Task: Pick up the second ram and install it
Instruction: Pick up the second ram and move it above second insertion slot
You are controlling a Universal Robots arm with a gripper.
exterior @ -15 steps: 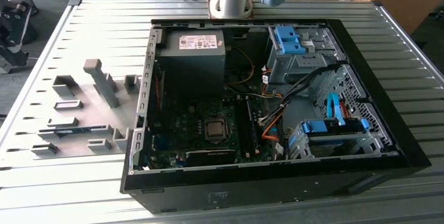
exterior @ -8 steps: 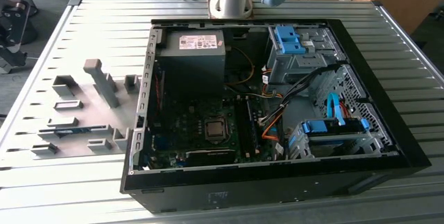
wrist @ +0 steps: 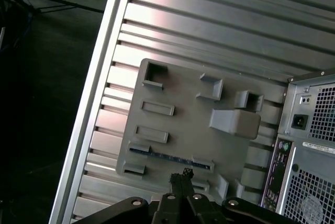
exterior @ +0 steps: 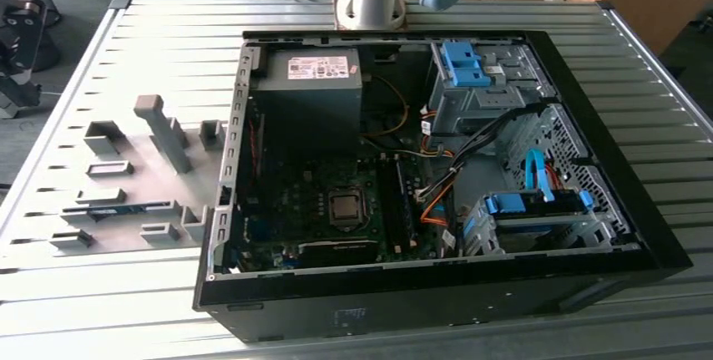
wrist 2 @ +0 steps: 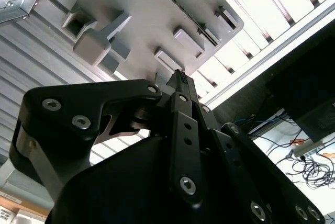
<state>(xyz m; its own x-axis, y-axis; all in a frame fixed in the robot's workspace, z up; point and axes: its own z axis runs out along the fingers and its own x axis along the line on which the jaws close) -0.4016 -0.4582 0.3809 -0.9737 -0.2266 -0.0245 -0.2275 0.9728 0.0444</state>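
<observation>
The second ram is seen standing on edge in a slot of the grey holder plate. The plate rests on the ribbed metal surface at about nine o'clock from the open computer case in the exterior view. In the first wrist view the pincer is pointed toward that plate, apart from the stick, with its fingertips brought together and nothing clamped between them. The arm's base is set at twelve o'clock of the case.

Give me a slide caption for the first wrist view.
Gripper points toward the ram lying in its gray holder on the slatted table, beside the PC case.
</observation>
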